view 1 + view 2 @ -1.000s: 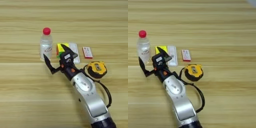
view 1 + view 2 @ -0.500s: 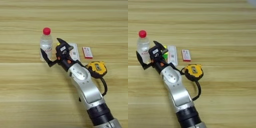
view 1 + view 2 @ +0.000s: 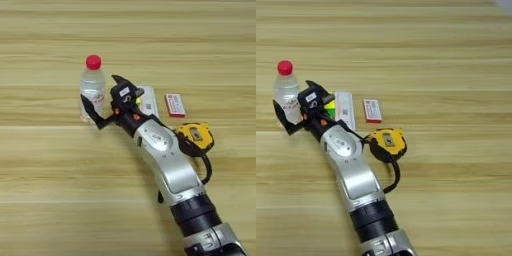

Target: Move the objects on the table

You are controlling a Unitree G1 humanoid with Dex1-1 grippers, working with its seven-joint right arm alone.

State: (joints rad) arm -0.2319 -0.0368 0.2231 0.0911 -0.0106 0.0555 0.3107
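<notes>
Where black fingers (image 3: 86, 101) splay | clear ribbed bottle (image 3: 93, 86) | grained planks (image 3: 50, 175)

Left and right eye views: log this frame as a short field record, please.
surface: wooden table
bottle: clear water bottle, red cap, upright
gripper: right gripper open, fingers either side of the bottle's lower part
cube: puzzle cube, mostly hidden by the gripper
bar: white bar
box: red-white box
tape: yellow-black tape measure, beside the forearm

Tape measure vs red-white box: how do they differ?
The tape measure is yellow-black and chunky with a black strap; the red-white box is flat and rectangular. The tape measure lies beside the silver forearm; the box lies clear, farther up. Both rest untouched on the table.
</notes>
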